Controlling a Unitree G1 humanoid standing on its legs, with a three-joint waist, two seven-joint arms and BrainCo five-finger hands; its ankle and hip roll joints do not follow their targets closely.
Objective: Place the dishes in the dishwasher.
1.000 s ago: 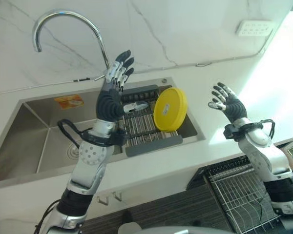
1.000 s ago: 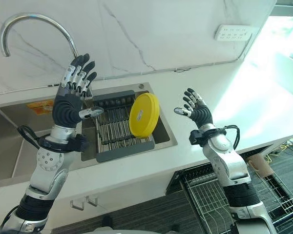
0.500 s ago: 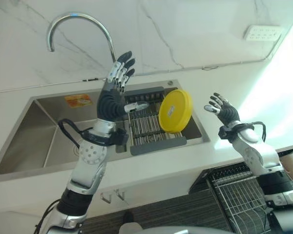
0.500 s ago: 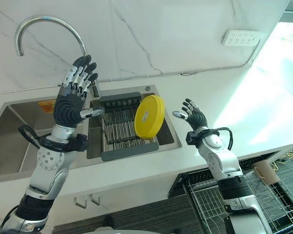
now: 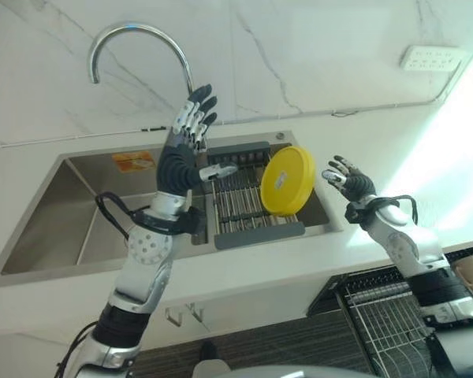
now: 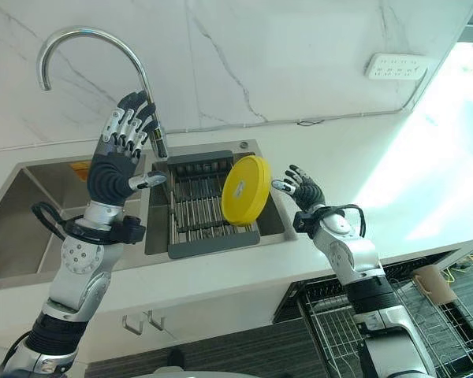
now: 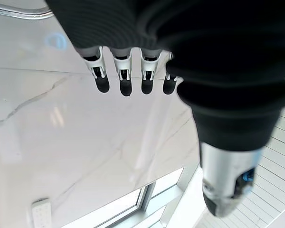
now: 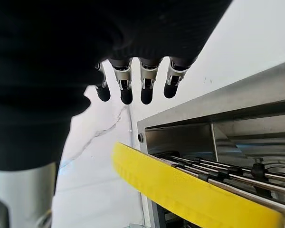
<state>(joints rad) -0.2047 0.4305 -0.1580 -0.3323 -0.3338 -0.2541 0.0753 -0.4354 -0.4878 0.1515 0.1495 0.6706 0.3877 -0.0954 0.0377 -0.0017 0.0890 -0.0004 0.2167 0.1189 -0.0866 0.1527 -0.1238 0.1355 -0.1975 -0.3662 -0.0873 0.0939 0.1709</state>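
The lower edge of the yellow plate [image 5: 288,180] is being hidden among the bars of the dish rack [image 5: 245,198] in the sink [image 5: 67,213], where it is standing on edge, round and plain. Compared with a second ago, the right hand [image 6: 302,189] is being held closer to the plate, fingers spread and empty, not touching it. The left hand [image 5: 188,134] is being held raised by the tap [image 6: 94,59], fingers straight.
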